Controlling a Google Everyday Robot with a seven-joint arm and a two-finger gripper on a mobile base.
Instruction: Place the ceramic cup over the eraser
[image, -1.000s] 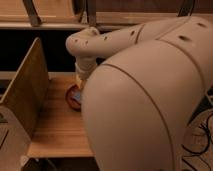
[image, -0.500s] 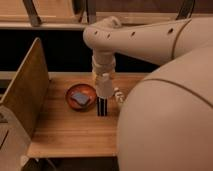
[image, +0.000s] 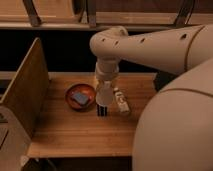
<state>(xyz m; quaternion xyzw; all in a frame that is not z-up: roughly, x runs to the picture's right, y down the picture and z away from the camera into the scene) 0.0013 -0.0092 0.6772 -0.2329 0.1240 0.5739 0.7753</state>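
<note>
The eraser (image: 102, 110), a small dark striped block, stands upright on the wooden table (image: 75, 132) near its middle. My gripper (image: 104, 96) points straight down right above the eraser, at the end of the pale arm that reaches in from the right. A pale tapered shape at the gripper's tip, just over the eraser, may be the ceramic cup. I cannot tell it apart from the gripper.
A red-brown bowl (image: 71, 101) holding a flat blue-grey slab (image: 80, 97) sits left of the eraser. A pale cream oblong thing (image: 120, 102) lies just right of it. A raised wooden side panel (image: 27, 85) stands at the left. My arm's large body fills the lower right.
The arm has pulled back to the right and uncovered the table. The bowl, the eraser and the cream thing have come into view, with the gripper moving right to over the eraser.
</note>
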